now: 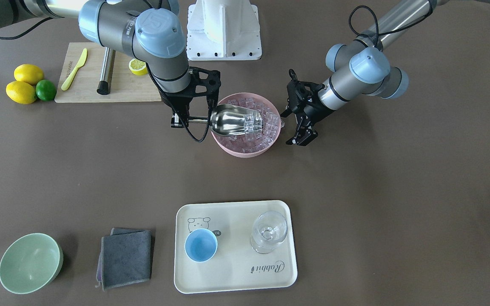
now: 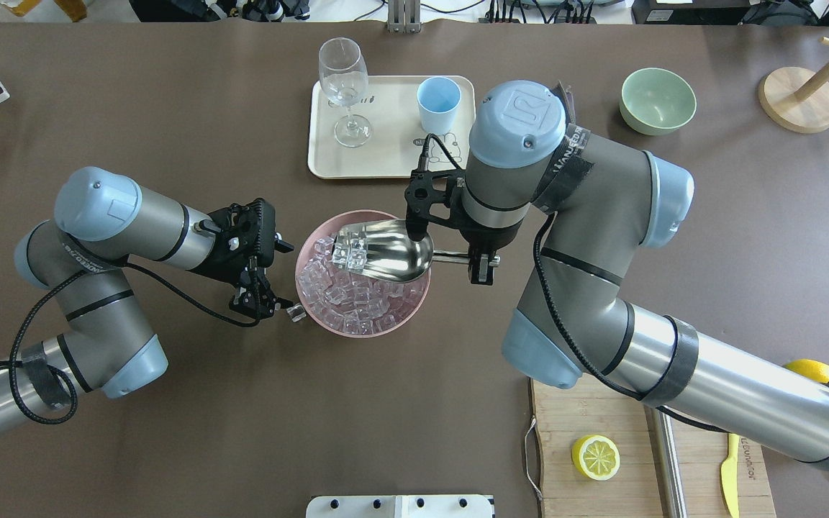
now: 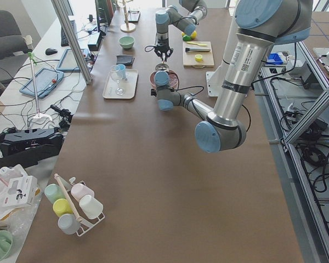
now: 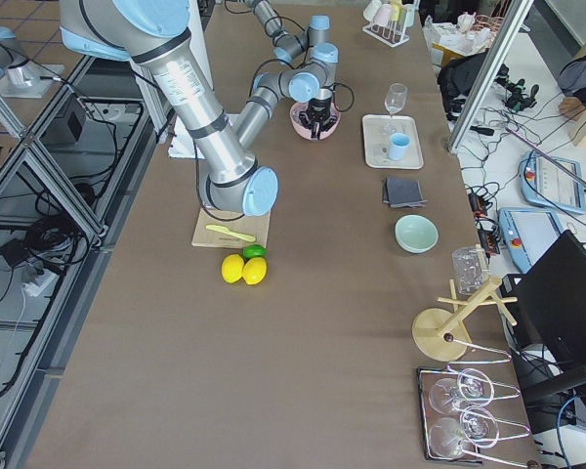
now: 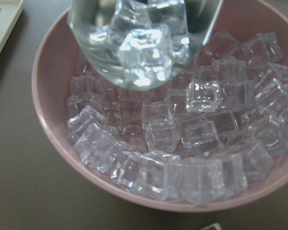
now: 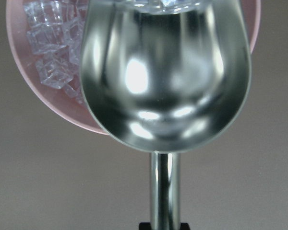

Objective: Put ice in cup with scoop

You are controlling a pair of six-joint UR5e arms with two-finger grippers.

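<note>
My right gripper is shut on the straight handle of the silver scoop. It holds the scoop tilted over the pink bowl, with a few ice cubes at the scoop's front lip. More ice fills the bowl. The right wrist view shows the shiny scoop over the bowl. My left gripper is open and empty beside the bowl's rim, and its wrist view looks down on the ice. The light blue cup stands empty on a cream tray.
A clear stemmed glass stands on the tray beside the cup. One loose ice cube lies on the table by my left gripper. A pale green bowl, grey cloth, cutting board with steel cylinder, and lemons are around.
</note>
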